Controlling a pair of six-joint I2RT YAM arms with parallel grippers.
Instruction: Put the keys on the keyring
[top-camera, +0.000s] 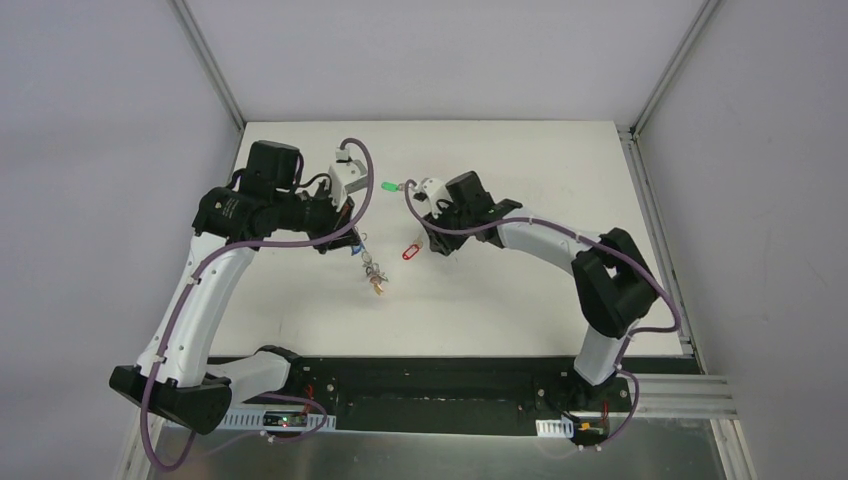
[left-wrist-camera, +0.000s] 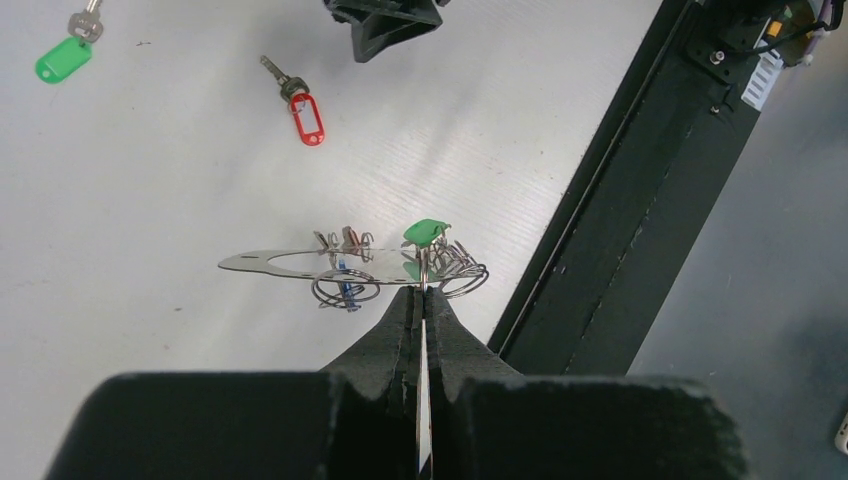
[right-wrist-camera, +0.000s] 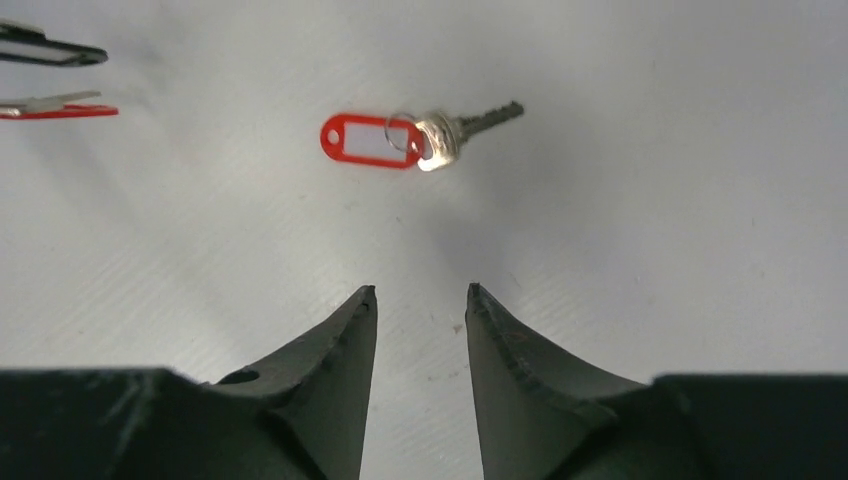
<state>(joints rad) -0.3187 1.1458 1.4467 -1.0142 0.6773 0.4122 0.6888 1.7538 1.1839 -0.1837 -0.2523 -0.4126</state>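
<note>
Lighting: bright, even and diffuse, from overhead; the matte white worktop (top-camera: 500, 300) reads light grey to off-white in all three views
Shadows: soft, pale grey, low contrast; a faint smudge lies beside the small silver key with red plastic tag (right-wrist-camera: 410, 137)
Glare: pale sheen on the brushed grey metal sheet (top-camera: 450, 455) along the bottom edge; small glints on the thin grey metal wire keyring (left-wrist-camera: 245, 263)
Focus: black right end effector (right-wrist-camera: 420, 300) and black left end effector (left-wrist-camera: 422, 295) are dark, with surface detail lost in the lower foreground; worktop grain is sharp
</note>
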